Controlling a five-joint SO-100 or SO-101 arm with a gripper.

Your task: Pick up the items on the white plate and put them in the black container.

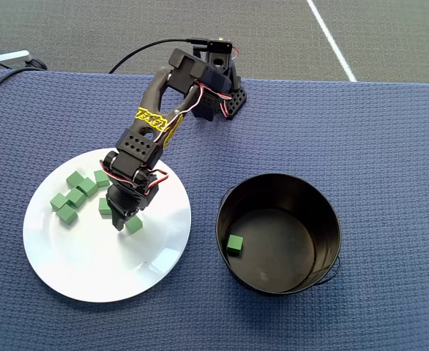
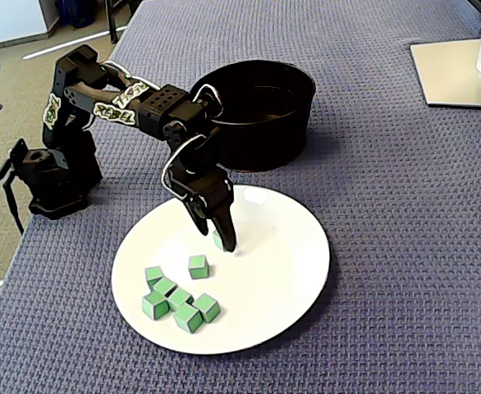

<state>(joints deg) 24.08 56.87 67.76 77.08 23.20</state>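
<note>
The white plate (image 1: 90, 270) (image 2: 281, 271) lies left of the black container (image 1: 324, 212) (image 2: 294, 123) in the overhead view. Several green cubes (image 1: 75, 196) (image 2: 180, 299) lie clustered on the plate, and one lies apart (image 1: 105, 207) (image 2: 198, 265). One cube (image 1: 234, 244) lies inside the container. My gripper (image 1: 119, 221) (image 2: 229, 244) points down with its tips at the plate's surface. Its jaws look apart. Another cube (image 1: 134, 224) (image 2: 218, 239) sits between the tips, partly hidden by them in the fixed view.
The arm's base (image 1: 225, 88) (image 2: 52, 176) stands at the table's edge with a cable running off. A monitor stand (image 2: 462, 70) sits in the far corner in the fixed view. The blue woven cloth (image 1: 390, 131) covers the table.
</note>
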